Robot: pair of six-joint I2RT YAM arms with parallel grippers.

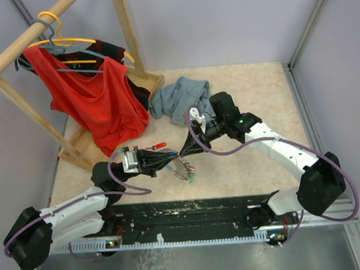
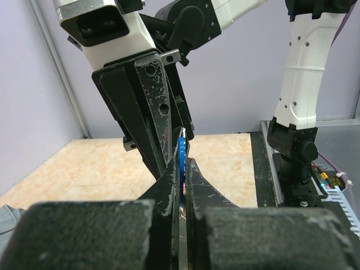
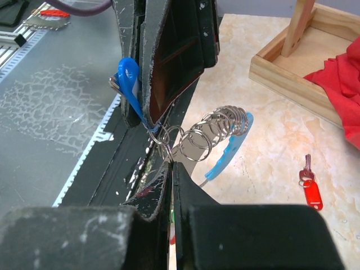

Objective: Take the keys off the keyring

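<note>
My left gripper (image 1: 171, 154) and right gripper (image 1: 184, 150) meet tip to tip above the table's front middle. The left gripper (image 2: 183, 163) is shut on a blue-headed key (image 2: 181, 157); its blue head (image 3: 128, 79) also shows in the right wrist view. The right gripper (image 3: 171, 166) is shut on a small metal ring of the keyring's chain (image 3: 216, 128). The keyring's light blue loop (image 3: 230, 151) hangs below the fingers, as the top view (image 1: 186, 171) also shows. A red-headed key (image 1: 161, 146) lies loose on the table; the right wrist view (image 3: 310, 190) shows it too.
A wooden clothes rack (image 1: 51, 20) with hangers and a red garment (image 1: 98, 103) stands at the back left; its base (image 3: 292, 73) is near. A grey-blue cloth garment (image 1: 179, 95) lies behind the grippers. A black strip (image 1: 191, 211) runs along the near edge.
</note>
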